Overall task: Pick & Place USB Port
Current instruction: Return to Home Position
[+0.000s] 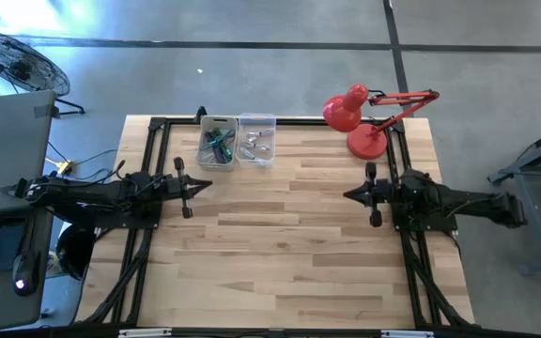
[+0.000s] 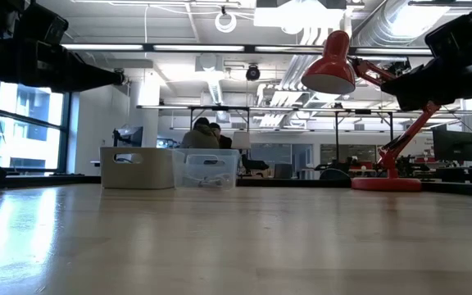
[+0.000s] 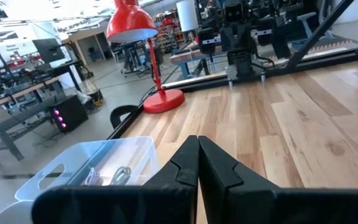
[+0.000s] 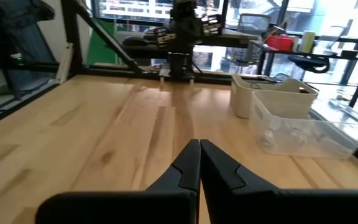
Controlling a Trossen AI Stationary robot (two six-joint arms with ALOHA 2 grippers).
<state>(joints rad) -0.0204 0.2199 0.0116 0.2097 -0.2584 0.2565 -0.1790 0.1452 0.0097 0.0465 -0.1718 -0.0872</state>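
Both arms lie low & level along the side rails of the table (image 1: 289,268), facing each other across the wood. The left gripper (image 1: 201,184) sits by the left rail at approx mid-depth and points inward. Its fingers (image 3: 185,165) are pressed flat together w/ nothing btwn them. The right gripper (image 1: 349,194) mirrors it by the right rail, also pointing inward. Its fingers (image 4: 190,163) are closed tip to tip & empty. In the low view both arms hang above the tabletop at the upper corners, w/ a gap beneath.

The cables are in 2 bins at the far edge, left of centre. The gray bin (image 1: 219,119) holds the coloured cables (image 1: 218,143); green & blue show. The transparent bin (image 1: 257,117) touches its right side & holds the white cables (image 1: 258,143). Neither gripper touches a bin. The gray bin is near the left gripper, on its far side.

The red lamp (image 1: 344,111) has its base near the far right corner, close beyond the right gripper. Its head leans in toward the bins w/o touching them.

Black frame rails run along the left, right & far edges. A wide stretch of wood lies btwn the 2 grippers & runs on to the near edge.

Off the table, a fan (image 1: 12,58) stands on the floor past the far left corner. People (image 2: 206,133) sit in the room behind the bins.
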